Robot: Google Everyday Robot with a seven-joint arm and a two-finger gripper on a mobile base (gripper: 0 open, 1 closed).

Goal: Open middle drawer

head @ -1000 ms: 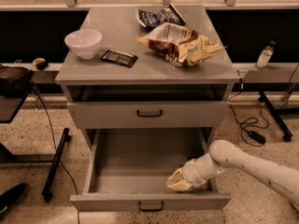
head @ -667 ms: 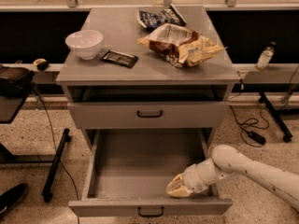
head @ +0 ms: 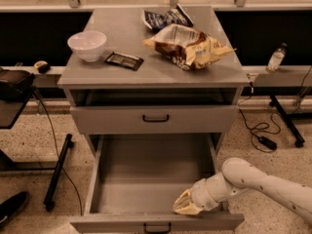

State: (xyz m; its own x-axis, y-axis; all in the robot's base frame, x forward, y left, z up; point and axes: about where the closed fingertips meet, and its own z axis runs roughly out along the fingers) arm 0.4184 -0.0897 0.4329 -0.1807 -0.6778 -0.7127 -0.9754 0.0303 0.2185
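The middle drawer (head: 117,223) is pulled well out of the grey cabinet towards me. Its plain grey tray (head: 146,179) is bare, and its black loop handle (head: 157,227) shows at the bottom edge of the view. My gripper (head: 186,206) reaches in from the right on a white arm (head: 263,182). It sits inside the drawer at the front right corner, against the inner side of the front panel. Whatever is below this drawer is hidden by it.
The drawer above (head: 107,120) is closed and has a black handle (head: 156,118). On the cabinet top are a white bowl (head: 87,45), a dark packet (head: 124,60), a chip bag (head: 187,45) and a blue bag (head: 163,17). A black stand (head: 56,172) is on the left and cables (head: 258,130) are on the right.
The middle drawer has slid further out towards me. My gripper has moved with it, staying at the front right corner.
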